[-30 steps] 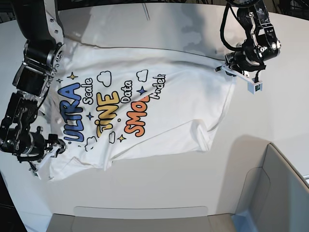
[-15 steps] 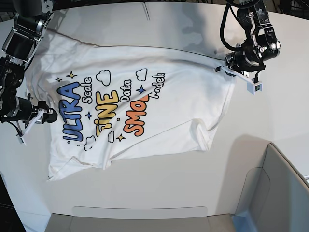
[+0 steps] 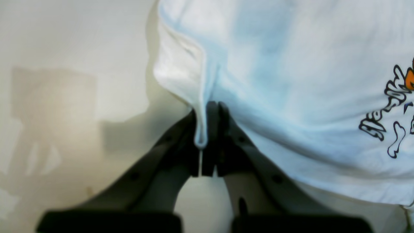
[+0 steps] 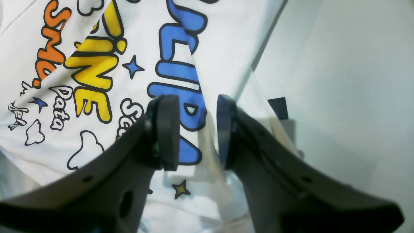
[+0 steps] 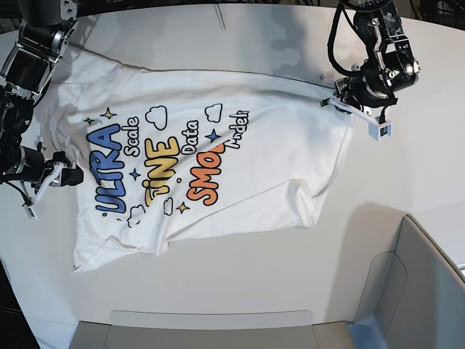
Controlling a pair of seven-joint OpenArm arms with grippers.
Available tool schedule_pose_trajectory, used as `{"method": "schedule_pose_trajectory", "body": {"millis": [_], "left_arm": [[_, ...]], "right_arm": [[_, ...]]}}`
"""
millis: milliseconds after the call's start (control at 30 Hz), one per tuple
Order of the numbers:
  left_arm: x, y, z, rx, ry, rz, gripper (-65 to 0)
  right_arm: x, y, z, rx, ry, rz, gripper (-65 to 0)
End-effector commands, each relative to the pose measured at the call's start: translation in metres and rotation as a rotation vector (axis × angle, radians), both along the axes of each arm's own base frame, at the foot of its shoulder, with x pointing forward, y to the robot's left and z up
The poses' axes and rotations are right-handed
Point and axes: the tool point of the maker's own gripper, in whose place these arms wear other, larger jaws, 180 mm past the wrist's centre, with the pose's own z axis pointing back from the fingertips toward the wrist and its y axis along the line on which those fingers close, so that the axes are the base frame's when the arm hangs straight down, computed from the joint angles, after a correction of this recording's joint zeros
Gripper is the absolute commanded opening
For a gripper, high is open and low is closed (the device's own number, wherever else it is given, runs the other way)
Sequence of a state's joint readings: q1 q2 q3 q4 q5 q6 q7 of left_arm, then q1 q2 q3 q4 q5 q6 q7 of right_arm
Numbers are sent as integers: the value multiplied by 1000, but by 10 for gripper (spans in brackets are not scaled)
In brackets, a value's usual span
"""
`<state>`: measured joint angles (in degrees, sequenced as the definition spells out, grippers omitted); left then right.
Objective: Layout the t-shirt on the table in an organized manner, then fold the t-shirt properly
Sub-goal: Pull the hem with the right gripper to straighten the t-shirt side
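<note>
Fabric is pinched tight in the left gripper (image 3: 207, 129), which clamps a fold at the edge of the t-shirt (image 5: 218, 160) on the side farthest from the "ULTRA" print. The shirt lies print-up and creased on the table (image 5: 305, 291). Beside the "ULTRA" side, the right gripper (image 4: 197, 129) hangs above the cloth, jaws parted, holding nothing.

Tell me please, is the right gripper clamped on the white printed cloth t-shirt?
No, the right gripper hangs with its jaws apart above the white printed cloth t-shirt, nothing pinched between them.
</note>
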<state>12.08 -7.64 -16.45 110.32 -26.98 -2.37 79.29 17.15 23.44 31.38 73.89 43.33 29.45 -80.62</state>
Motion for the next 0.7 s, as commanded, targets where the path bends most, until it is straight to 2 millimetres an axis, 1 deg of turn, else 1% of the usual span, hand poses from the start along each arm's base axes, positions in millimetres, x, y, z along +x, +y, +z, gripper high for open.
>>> {"method": "schedule_pose_trajectory", "body": {"millis": [0,133,233,300,367,433,500,567,667], "left_arm": [[4,1,6,6,-20,-3,-650],[4,2,7,7,-20,0,-650],[4,2,7,7,-20,0,-650],[4,3,7,7,-21,1,-650],[4,3,7,7,-21,1,-650],[4,3,7,7,-21,1,-650],[4,3,7,7,-21,1,-650],[4,3,7,7,-21,1,-650],[4,3,7,7,-21,3,-650]], "right_arm": [[10,-5,19,-17,-60,6,-454],[7,-5,15,-21,-50,12,-454],[-3,-2,9,-67,-29,46,-454],[-12,-4,8,-140,-23,66,-454],[-21,-10,3,-225,-2,64,-454],[-26,-12,-5,-259,23,44,-454],[-30,-20,-11,-286,47,6,-454],[-37,-25,-19,-295,68,-36,-454],[-40,-32,-19,-278,65,-82,-454]]}}
